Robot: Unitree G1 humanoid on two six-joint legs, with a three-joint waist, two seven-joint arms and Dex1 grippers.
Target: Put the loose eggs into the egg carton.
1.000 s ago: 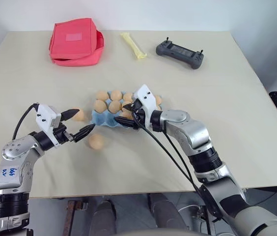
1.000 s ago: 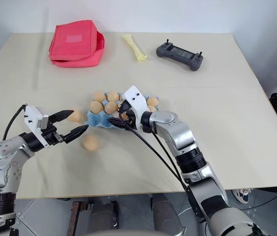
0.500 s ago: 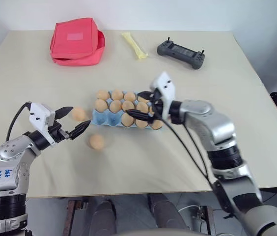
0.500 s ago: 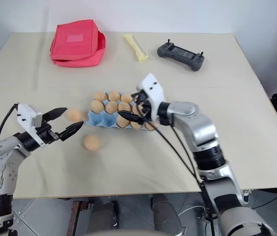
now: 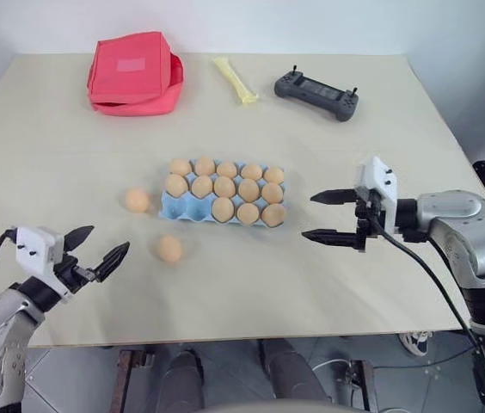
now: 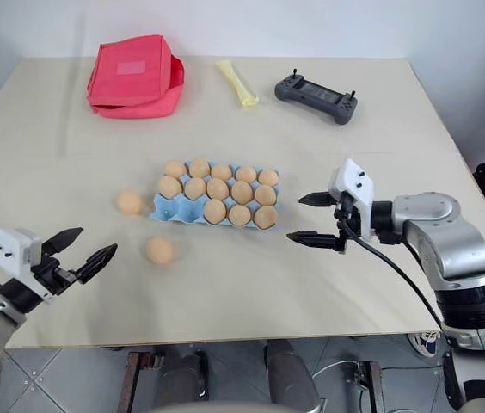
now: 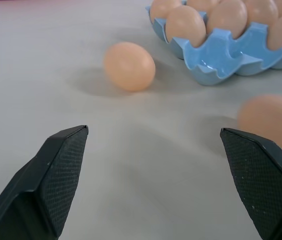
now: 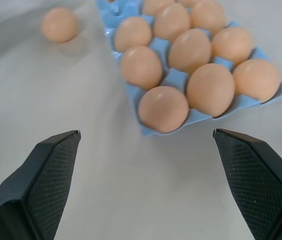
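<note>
The left hand (image 5: 92,251) is hovering low over the tabletop (image 5: 53,129) at about 7 o'clock of the scene, its fingers spread wide and grasping nothing; it is pointing toward the loose eggs, a stance that suits a coming pick. Two loose eggs are lying on the bare tabletop: the far loose egg (image 5: 137,200) is resting just beside the carton's left end, and the near loose egg (image 5: 169,249) is sitting apart from it at roughly 5 o'clock, closer to the robot. The egg carton (image 5: 177,209), a light blue moulded tray without a lid, is sitting at the scene's centre. Thirteen tan-brown eggs are seated in it, while two cups in its near row, at the left end, are standing empty; these are presumably the places meant for the two loose eggs. All eggs are looking alike: smooth, oval, matte. The right hand (image 5: 328,216) is hanging at 3 o'clock of the carton, well apart from it, fingers released and empty, pointing back toward the carton, probably to leave the left side free.
</note>
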